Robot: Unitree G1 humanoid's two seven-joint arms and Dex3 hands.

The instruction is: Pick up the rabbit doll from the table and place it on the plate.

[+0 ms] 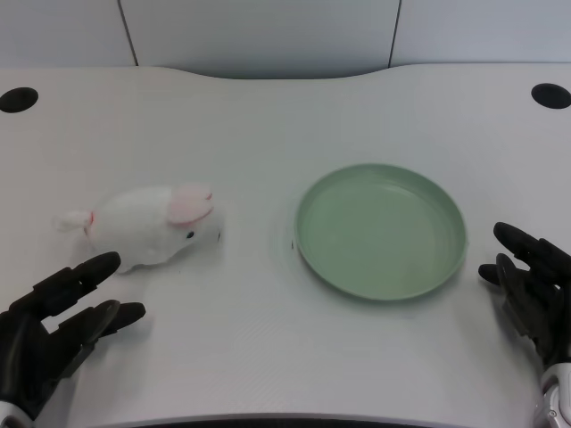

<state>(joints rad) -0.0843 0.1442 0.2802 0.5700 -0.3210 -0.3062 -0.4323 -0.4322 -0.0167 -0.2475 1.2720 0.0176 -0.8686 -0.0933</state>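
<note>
Nearest you, at the lower left corner, your left robot hand (55, 330) rests low over the white worktop (268, 357), released, its black fingers spread apart and holding nothing; the fingertips point toward the toy and stop just short of it, which reads as a hand set up to reach in rather than one that has taken hold. Opposite it, at the lower right, the right robot hand (533, 290) waits just beside the dish's rim, out of the working path. A little farther in, the soft white plush rabbit doll with pink ears (152, 226) lies on its side on the left half of the worktop, head toward the centre and small tail toward the left edge, untouched. To its right, well apart from it, sits the round pale green plastic plate (446, 234), bare inside, so the pick and the placing both remain to be done, in my judgement. Count one doll, one plate and two hands. At the far edge you see two dark round holes in the worktop, one at the left (18, 98) and one at the right (550, 95).
</note>
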